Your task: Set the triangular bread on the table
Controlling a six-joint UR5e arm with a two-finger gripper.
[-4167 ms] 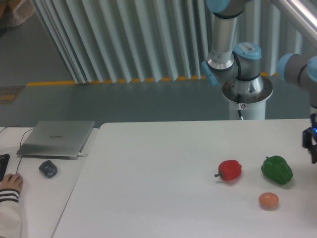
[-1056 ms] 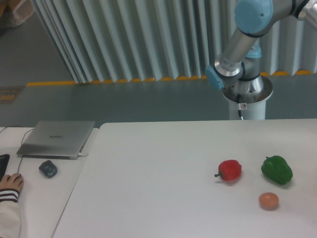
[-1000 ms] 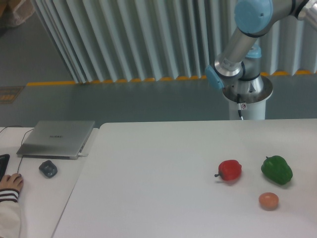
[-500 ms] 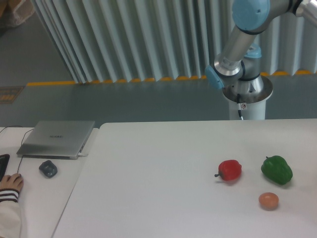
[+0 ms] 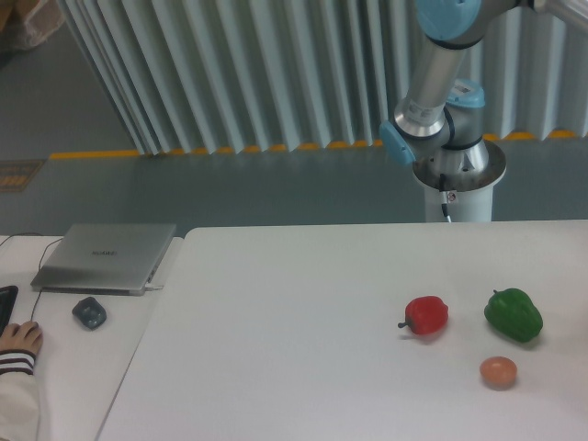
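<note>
- The white table (image 5: 294, 312) carries a small orange-brown ball (image 5: 498, 371), a green pepper (image 5: 514, 314) and a red pepper (image 5: 426, 314).
- A closed laptop (image 5: 106, 256) and mouse (image 5: 89, 312) sit on the adjoining desk (image 5: 64, 367).
- Triangular bread: out of view.
- Behind, the arm (image 5: 432, 83) rises from its base; the gripper is out of frame.

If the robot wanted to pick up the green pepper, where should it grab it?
Probably from straight above. The green pepper lies low on the white table with open space all round: the red pepper and the small orange ball sit apart from it. The fingers could close across its bulging middle. Its lumpy, rounded skin may slip, so a centred hold seems safest.
</note>
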